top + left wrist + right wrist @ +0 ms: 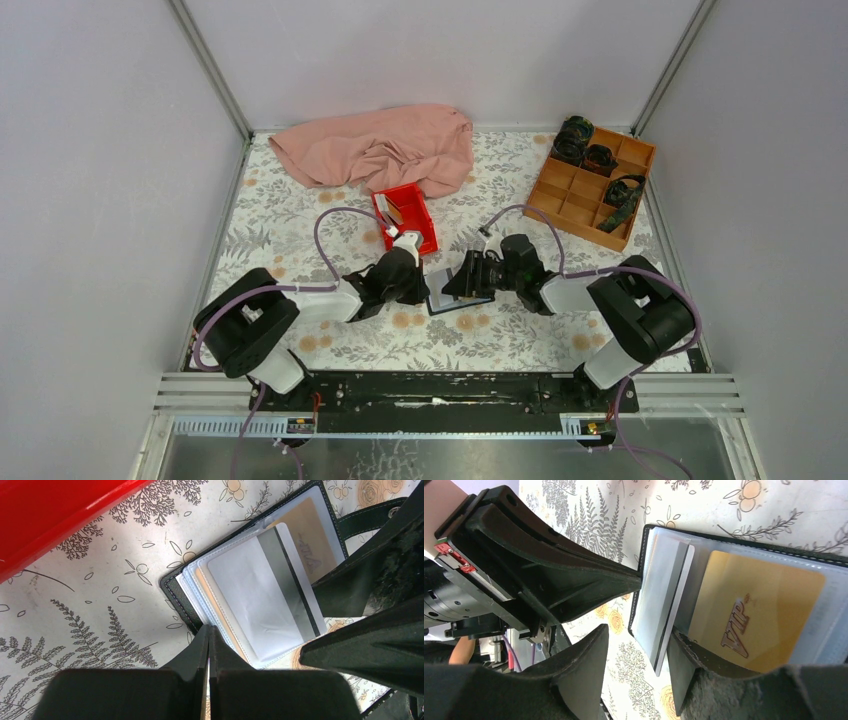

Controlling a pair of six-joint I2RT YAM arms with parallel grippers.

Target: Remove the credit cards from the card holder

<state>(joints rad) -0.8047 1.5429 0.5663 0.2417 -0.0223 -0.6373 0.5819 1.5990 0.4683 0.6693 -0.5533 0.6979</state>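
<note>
- Card holder (446, 297): open flat on the table (300, 215), at centre, just in front of the red tray (430, 232) and between both end effectors.
- White card (250, 587): a dark stripe runs along its long axis, which points at the right end effector. One end stands out of its clear sleeve.
- Gold VIP card (756, 605): pocketed, partly covered.
- Further cards: edges only, count unclear.
- Left end effector (209, 632): clenched, tips on the holder's edge.
- Right end effector (636, 640): released, fingers straddling the white card's end; contact unclear.
- Both arms: low, reaching inward, wrists facing each other.
</note>
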